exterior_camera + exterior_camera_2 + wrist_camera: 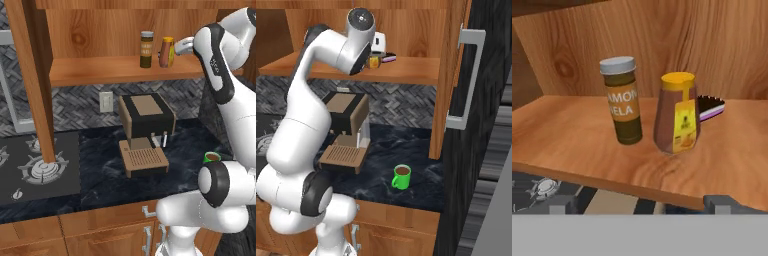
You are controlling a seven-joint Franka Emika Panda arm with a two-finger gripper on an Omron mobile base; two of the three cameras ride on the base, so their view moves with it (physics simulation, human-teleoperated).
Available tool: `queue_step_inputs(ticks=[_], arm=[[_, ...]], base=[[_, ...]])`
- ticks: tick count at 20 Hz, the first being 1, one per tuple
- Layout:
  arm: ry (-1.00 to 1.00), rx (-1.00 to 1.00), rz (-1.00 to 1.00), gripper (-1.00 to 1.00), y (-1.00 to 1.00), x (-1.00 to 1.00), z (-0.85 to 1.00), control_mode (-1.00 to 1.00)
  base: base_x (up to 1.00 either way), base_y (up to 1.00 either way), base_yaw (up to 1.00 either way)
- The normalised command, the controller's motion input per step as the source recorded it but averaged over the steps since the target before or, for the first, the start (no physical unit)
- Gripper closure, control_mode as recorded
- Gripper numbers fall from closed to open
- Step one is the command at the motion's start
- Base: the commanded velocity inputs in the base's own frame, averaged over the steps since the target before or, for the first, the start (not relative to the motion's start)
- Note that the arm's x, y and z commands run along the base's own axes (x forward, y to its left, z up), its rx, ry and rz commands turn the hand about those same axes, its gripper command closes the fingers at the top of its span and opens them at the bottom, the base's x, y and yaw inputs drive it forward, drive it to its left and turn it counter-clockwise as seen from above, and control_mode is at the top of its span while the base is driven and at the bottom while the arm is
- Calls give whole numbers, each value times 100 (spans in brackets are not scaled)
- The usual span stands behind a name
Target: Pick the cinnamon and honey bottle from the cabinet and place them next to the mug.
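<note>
Gripper (640, 202) raised level with the cabinet (95, 70) shelf, fingers spread wide at the shelf's front edge, nothing held. Cinnamon (622, 100) upright on the shelf, ahead of the fingers and slightly toward the left one; honey bottle (678, 114) upright just beside it, ahead and toward the right finger, closer to the gripper than the jar. Small dark slice of layered cake behind the honey bottle, partly hidden by it. Mug (401, 176) upright on the dark counter (401, 145), well below the fingers, near a coffee machine (146, 131).
</note>
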Motion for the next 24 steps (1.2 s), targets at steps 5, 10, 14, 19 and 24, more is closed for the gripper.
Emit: queue_step_inputs(ticks=[5, 10, 14, 19, 24], arm=[[2, 0, 22, -100, -7, 42, 0, -100], [15, -3, 1, -100, 0, 37, 1, -100], [19, 0, 0, -100, 0, 51, 0, -100], [4, 0, 0, -100, 0, 41, -1, -100], [-8, 0, 0, -100, -2, 19, -9, -100]], base=[[0, 0, 0], [0, 0, 0], [0, 0, 0], [0, 0, 0], [0, 0, 0]])
